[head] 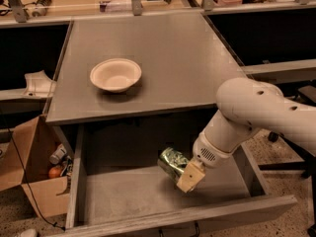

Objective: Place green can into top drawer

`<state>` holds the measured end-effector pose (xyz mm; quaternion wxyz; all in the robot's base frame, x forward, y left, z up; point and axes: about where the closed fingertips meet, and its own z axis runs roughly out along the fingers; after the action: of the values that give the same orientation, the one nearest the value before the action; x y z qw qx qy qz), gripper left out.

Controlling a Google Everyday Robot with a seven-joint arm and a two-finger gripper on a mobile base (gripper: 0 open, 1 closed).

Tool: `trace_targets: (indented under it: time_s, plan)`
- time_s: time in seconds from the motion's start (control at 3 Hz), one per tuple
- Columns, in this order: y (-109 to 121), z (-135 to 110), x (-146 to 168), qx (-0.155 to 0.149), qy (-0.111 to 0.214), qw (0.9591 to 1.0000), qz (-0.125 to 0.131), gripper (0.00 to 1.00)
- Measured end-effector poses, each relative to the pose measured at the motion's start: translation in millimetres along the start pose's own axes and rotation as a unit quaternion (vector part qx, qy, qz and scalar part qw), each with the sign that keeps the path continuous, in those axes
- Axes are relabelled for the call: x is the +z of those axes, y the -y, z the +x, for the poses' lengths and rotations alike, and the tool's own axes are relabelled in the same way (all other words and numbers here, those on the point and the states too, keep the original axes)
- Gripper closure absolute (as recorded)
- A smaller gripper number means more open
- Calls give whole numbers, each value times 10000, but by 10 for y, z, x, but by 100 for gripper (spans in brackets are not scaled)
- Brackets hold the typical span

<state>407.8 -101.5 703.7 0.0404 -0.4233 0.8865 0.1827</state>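
1. One green can (172, 162) is in view. It sits tilted inside the open space of the top drawer (197, 215), towards the drawer's right half and in front of its back wall.
2. One end effector (184, 175) is in view, low in the drawer at the can's right side. It is closed around the green can. One cream finger (191, 176) lies flat against the can's near end.
3. The other finger is hidden behind the can, so the far side of the grip cannot be seen.
4. I cannot tell whether the can touches the drawer floor or hangs just above it.
5. One top drawer is pulled well out beneath the surface (177, 58). Its front panel lies near the lower edge of the view.
6. One white arm (256, 110) reaches in from the right and bends down into the drawer. Its upper part is cut off at the right edge.
7. One cream bowl (115, 74) stands upright on the left half of the surface, well apart from the can.
8. One open cardboard box (30, 191) stands on the floor left of the drawer. It holds a few small things, including something orange, which are hard to make out.
9. The clutter along the far edge behind the surface is too dim to name.
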Motion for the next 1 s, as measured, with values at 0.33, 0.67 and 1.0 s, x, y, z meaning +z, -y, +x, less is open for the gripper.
trace_targets:
  time_s: [0.33, 0.67, 1.0]
  plan:
    - [-86, -30, 359, 52, 76, 9991, -405, 100]
    - [-86, -30, 359, 52, 76, 9991, -406, 100]
    - [3, -103, 461, 117, 52, 9994, -321, 100]
